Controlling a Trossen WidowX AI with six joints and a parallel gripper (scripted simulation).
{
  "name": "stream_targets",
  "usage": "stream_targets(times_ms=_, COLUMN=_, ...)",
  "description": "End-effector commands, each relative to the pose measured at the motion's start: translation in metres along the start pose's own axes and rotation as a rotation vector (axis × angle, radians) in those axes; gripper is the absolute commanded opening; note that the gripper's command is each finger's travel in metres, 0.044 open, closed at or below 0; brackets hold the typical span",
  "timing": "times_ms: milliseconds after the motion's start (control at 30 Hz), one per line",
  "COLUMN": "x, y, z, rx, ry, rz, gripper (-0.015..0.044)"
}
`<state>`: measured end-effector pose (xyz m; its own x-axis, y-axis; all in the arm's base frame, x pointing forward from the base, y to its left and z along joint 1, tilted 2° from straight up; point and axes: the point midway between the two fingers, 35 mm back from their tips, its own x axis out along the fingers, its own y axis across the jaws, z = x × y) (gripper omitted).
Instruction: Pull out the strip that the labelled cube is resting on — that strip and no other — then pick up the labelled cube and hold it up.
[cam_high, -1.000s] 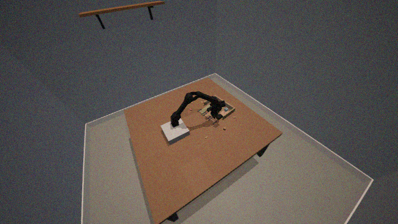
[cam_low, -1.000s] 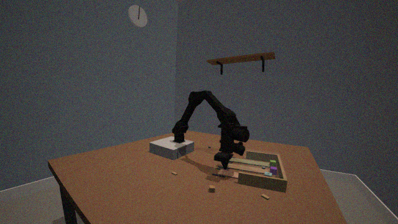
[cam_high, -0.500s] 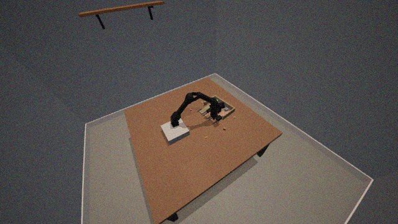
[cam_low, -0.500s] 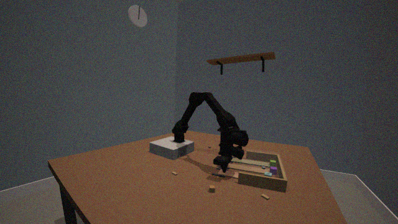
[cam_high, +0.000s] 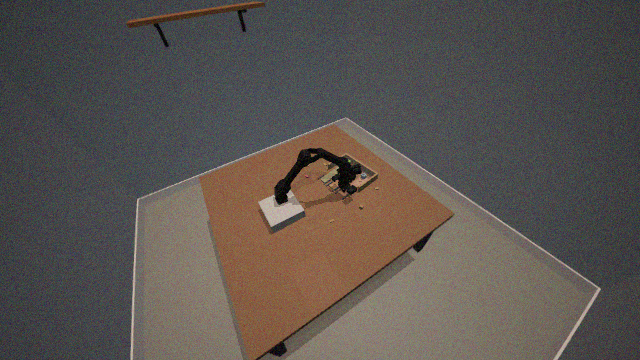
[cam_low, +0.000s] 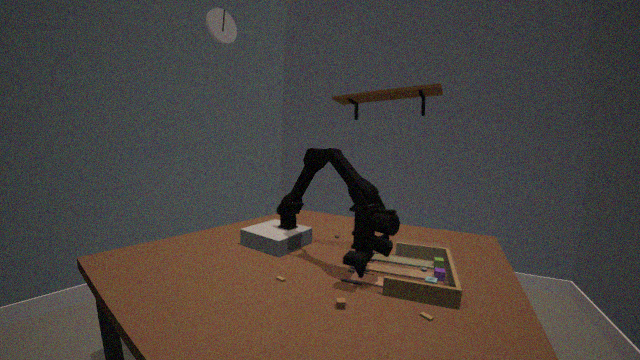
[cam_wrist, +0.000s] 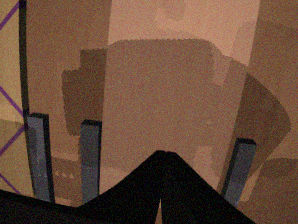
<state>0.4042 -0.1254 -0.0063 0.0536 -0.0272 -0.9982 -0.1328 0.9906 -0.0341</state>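
The gripper (cam_low: 361, 272), fingers shut on nothing, hangs low at the open near end of the tray (cam_low: 423, 293), right over the strip ends (cam_wrist: 91, 156) that stick out there. The tray's side and far walls fence in the green cube (cam_low: 439, 262) and purple cube (cam_low: 440, 273), so the way in is from above or through the open end. Small blocks (cam_low: 341, 303) lie scattered on the table (cam_low: 200, 300) near the tray.

My arm (cam_high: 305, 165) arcs from the grey base block (cam_high: 281, 212) on the wooden table (cam_high: 310, 260) out to the open tray (cam_high: 369, 181). My claw (cam_high: 351, 190) is at the tray's near edge, too small here to tell the finger gap. Tray contents are blurred. Small blocks (cam_high: 361, 207) lie scattered on the table just beside it. A shelf (cam_high: 195, 14) hangs on the wall.
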Motion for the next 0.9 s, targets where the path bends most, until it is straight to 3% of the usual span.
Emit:
stream_targets(times_ms=0, x=0.0009, y=0.0008, z=0.0003, rx=-0.005, ry=-0.002, rz=0.004, gripper=0.0000)
stream_targets(times_ms=867, x=0.0032, y=0.0007, z=0.0004, rx=-0.005, ry=-0.002, rz=0.004, gripper=0.0000)
